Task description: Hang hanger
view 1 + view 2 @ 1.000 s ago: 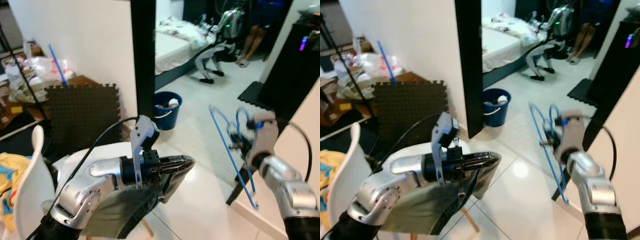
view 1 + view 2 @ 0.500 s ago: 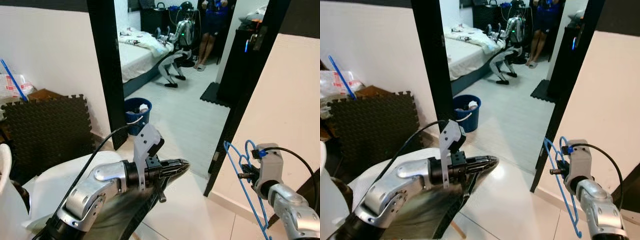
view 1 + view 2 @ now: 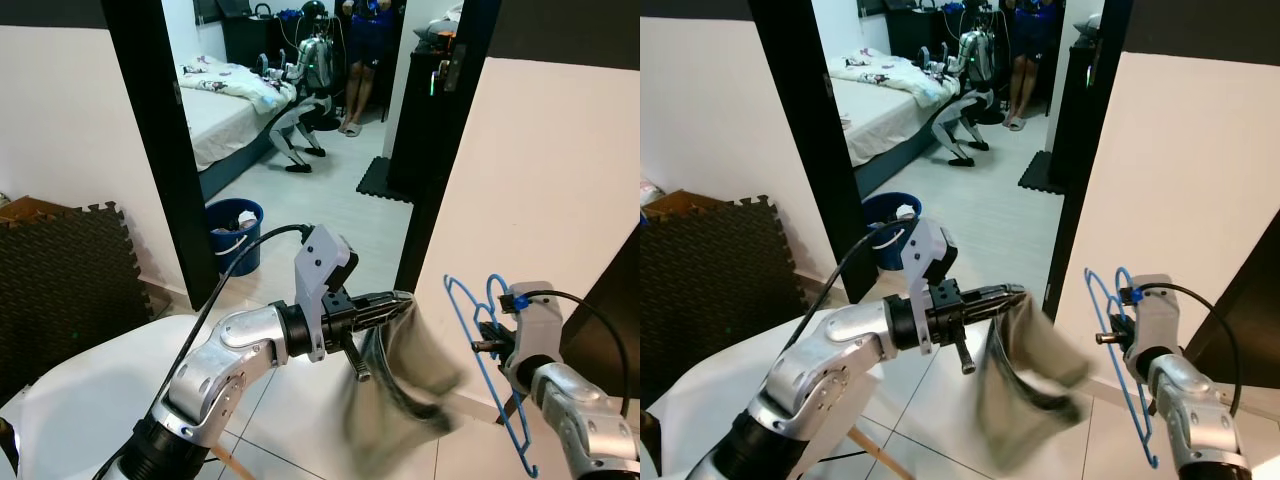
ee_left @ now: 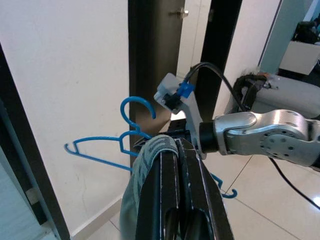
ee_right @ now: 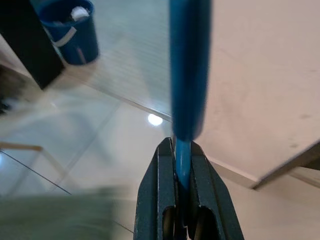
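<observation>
Right wrist view shows the right gripper (image 5: 183, 200) pinching the blue hanger (image 5: 189, 70) on a thin wire; I judge it could twist or slip as the robot walks. That arm is bent, holding the hanger upright before the white wall (image 3: 560, 170). The left gripper (image 3: 400, 300), arm stretched forward, is clamped on a grey garment (image 3: 405, 385) that swings and could snag the hanger.

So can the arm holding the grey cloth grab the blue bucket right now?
Probably not: the left gripper is already shut on the grey cloth, and the blue bucket sits off by the doorway.
</observation>
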Available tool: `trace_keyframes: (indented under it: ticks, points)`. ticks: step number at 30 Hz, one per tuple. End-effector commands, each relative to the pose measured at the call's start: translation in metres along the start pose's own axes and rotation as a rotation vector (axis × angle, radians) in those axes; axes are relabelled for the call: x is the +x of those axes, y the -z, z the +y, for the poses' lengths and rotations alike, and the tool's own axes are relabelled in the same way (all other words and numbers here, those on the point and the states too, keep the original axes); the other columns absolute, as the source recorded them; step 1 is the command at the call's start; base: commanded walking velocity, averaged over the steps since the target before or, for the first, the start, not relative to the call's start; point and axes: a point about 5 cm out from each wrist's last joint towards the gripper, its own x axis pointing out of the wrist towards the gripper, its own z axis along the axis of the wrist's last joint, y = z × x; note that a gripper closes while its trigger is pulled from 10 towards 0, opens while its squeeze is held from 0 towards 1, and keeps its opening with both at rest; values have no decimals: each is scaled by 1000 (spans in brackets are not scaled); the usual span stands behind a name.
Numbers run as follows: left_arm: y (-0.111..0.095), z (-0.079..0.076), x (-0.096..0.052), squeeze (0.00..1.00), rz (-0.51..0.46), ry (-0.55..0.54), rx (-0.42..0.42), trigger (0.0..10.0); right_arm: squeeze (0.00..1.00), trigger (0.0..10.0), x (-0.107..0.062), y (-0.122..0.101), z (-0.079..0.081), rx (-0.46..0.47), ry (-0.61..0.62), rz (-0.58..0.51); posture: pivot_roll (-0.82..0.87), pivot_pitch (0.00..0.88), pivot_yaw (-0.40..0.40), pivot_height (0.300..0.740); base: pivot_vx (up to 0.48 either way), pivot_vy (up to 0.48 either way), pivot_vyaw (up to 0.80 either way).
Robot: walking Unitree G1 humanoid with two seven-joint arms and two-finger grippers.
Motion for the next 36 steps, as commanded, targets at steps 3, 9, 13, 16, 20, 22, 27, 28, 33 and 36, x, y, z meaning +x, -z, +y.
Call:
trace_keyframes:
  ticks: [3, 9, 13, 16, 20, 22, 27, 28, 33, 36]
  points:
    - [0, 6, 0, 0, 8, -39, 20, 10000, 0, 10000, 0, 4, 0, -6, -1, 10, 187, 0, -3, 740, 0, 0, -800]
    - [9, 19, -6, 0, 36, -152, 31, 10000, 0, 10000, 0, 9, 0, -4, -3, 21, 189, 0, -8, 740, 0, 0, -800]
    - [21, 31, -13, 0, 85, -267, 50, 10000, 0, 10000, -1, 16, 0, -3, -3, 40, 189, 0, -7, 740, 0, 0, -800]
    - [24, 36, -13, 0, 101, -309, 70, 10000, 0, 10000, 1, 17, 1, -3, -5, 42, 187, 0, -6, 740, 0, 0, -800]
    - [22, 40, -12, 0, 88, -342, 71, 10000, 0, 10000, 1, 17, 1, -4, -9, 40, 187, 0, -8, 740, 0, 0, -800]
    - [21, 42, -12, 0, 83, -354, 70, 10000, 0, 10000, 2, 17, 1, -6, -10, 40, 187, 0, -8, 740, 0, 0, -800]
    - [19, 46, -12, 0, 76, -386, 82, 10000, 0, 10000, 2, 17, 1, -6, -15, 39, 185, 0, -3, 740, 0, 0, -800]
    - [19, 46, -12, 0, 76, -386, 82, 10000, 0, 10000, 2, 17, 1, -6, -15, 39, 185, 0, -3, 740, 0, 0, -800]
    - [13, 54, -13, 0, 61, -431, 110, 10000, 0, 10000, 3, 17, 4, -6, -38, 35, 187, 0, -3, 740, 0, 0, -800]
    - [8, 58, -13, 0, 53, -454, 128, 10000, 0, 10000, 3, 15, 6, -1, -58, 25, 187, 0, -3, 740, 0, 0, -800]
